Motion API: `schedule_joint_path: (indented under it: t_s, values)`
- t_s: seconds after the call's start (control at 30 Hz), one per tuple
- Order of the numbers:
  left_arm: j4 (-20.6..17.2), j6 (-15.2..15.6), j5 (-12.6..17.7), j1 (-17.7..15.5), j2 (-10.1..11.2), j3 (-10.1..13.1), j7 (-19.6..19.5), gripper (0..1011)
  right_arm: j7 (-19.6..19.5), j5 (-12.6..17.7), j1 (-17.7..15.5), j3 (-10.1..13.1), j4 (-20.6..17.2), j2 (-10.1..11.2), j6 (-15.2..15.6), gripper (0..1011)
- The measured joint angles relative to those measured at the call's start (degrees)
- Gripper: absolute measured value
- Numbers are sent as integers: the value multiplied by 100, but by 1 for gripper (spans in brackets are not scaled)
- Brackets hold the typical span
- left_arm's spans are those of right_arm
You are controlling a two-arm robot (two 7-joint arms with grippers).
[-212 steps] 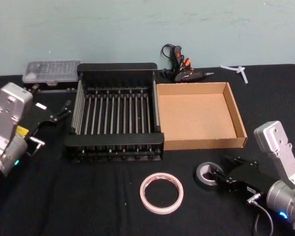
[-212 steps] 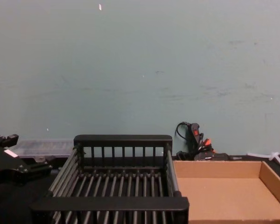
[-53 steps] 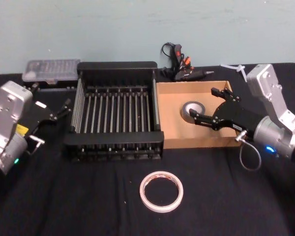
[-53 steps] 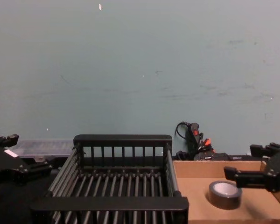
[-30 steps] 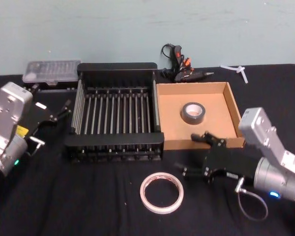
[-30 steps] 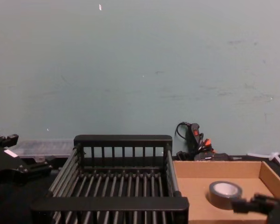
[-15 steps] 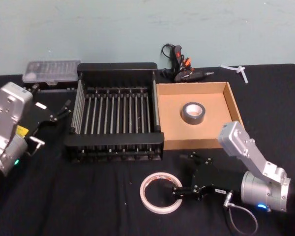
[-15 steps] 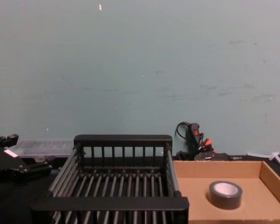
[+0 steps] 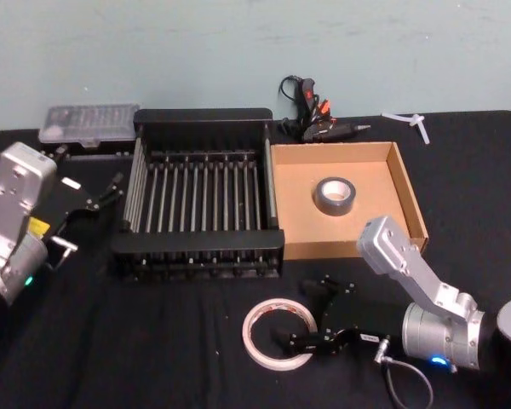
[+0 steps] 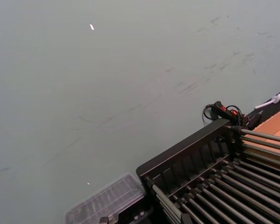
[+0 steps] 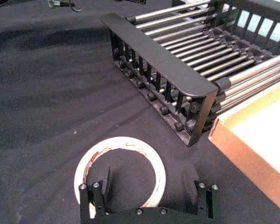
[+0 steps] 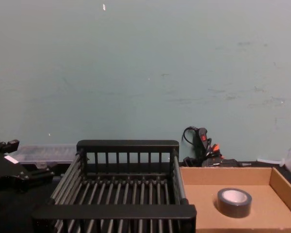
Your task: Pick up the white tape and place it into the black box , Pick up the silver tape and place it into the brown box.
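The white tape (image 9: 278, 333) lies flat on the black cloth in front of the black box (image 9: 204, 117). My right gripper (image 9: 295, 312) is low over the tape's right side, open, its fingers astride that edge of the ring. The right wrist view shows the white tape (image 11: 122, 141) beneath the right gripper (image 11: 148, 179), with the black box (image 11: 158, 56) beyond. The silver tape (image 9: 334, 209) rests inside the brown box (image 9: 409, 196), as the chest view shows for the silver tape (image 12: 234, 208) and the brown box (image 12: 208, 175). My left gripper (image 9: 94, 217) is parked open at the far left.
A glue gun (image 9: 311, 115) lies behind the two boxes. A clear plastic case (image 9: 89, 123) sits at the back left and a white plastic piece (image 9: 413, 122) at the back right. Black cloth covers the table.
My right gripper let go of the silver tape in the brown box, drew back toward the table's front and moved left over the white tape. The left arm has not moved.
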Motion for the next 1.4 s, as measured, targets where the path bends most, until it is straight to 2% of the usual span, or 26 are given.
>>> schedule_joint_path:
  t_s: [0.5, 0.77, 1.4]
  values:
    - [0, 0, 0, 0, 0, 0, 0, 1001, -97, -88, 68, -108, 96, -44, -15, 1002]
    - [0, 0, 0, 0, 0, 0, 0, 1001, -175, -199, 68, -104, 125, -90, -134, 1002]
    - [0, 0, 0, 0, 0, 0, 0, 1001, -171, -292, 60, -82, 172, -155, -105, 1002]
